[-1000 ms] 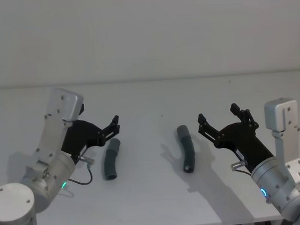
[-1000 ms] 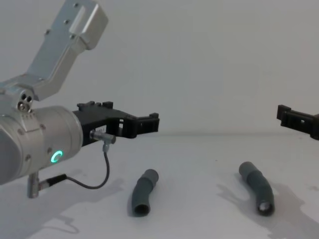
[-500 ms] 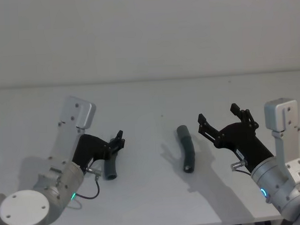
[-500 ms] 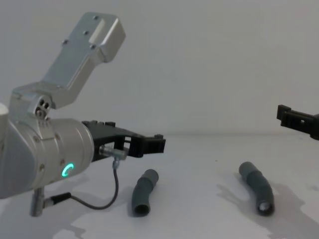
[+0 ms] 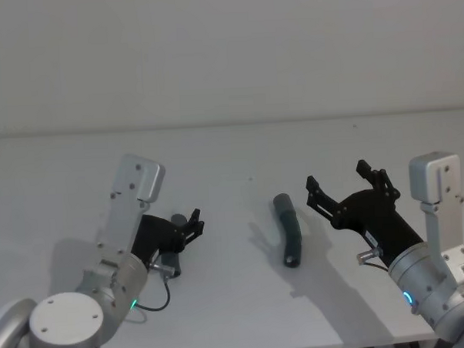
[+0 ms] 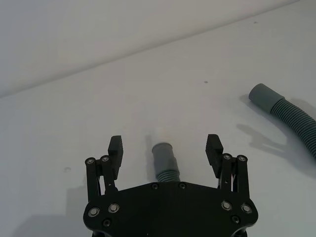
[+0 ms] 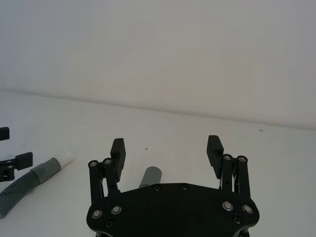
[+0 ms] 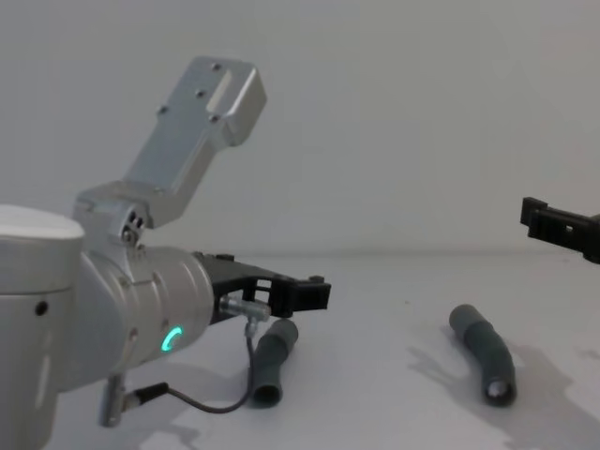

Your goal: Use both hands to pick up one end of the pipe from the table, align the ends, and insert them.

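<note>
Left gripper [image 6: 165, 144] just dropped over the left pipe piece [image 6: 164, 159] on the table [image 5: 231, 158], jaws wide, straddling it, holding nothing. Right gripper [image 5: 337, 175] sits open and empty, well right of that piece. Grab's next, I reckon.

No writing, number, label or brand can be read anywhere, neither on the pipe [image 5: 289, 231] nor the desk [image 5: 238, 305] (the green ring light [image 8: 172, 338] on the left arm [image 8: 112, 291] is a plain glow).

You are counting two pipe pieces, the left piece [image 8: 272, 361] and the right piece [image 5: 289, 229]; two grippers, the left gripper [image 5: 194, 222] and the right gripper [image 5: 336, 175]; one table [image 5: 231, 158].
</note>
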You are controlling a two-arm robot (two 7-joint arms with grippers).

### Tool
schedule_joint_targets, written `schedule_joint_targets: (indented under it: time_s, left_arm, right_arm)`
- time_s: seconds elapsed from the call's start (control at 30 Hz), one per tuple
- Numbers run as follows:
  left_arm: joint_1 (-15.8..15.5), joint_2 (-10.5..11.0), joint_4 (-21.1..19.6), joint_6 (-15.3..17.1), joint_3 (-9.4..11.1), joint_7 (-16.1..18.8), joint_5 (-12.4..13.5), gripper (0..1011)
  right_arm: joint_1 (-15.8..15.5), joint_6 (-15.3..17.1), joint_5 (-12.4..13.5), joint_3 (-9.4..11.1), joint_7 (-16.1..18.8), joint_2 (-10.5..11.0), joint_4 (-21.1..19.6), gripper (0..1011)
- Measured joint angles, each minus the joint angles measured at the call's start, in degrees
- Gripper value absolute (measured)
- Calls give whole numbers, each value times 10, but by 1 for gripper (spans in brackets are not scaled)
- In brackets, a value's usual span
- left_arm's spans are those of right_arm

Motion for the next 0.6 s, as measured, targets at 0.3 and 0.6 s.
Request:
schedule_joint_targets:
  time_s: [0.3, 0.6]
  left_arm:
    - [-9, -29, 30, 6, -4, 1, -10, 1001]
    - [-16, -52, 49, 21, -16, -3, -25, 1001]
  right_arm:
    - [0, 0, 0, 0, 0, 0, 0, 1002]
    - [0, 0, 0, 0, 0, 0, 0, 1002]
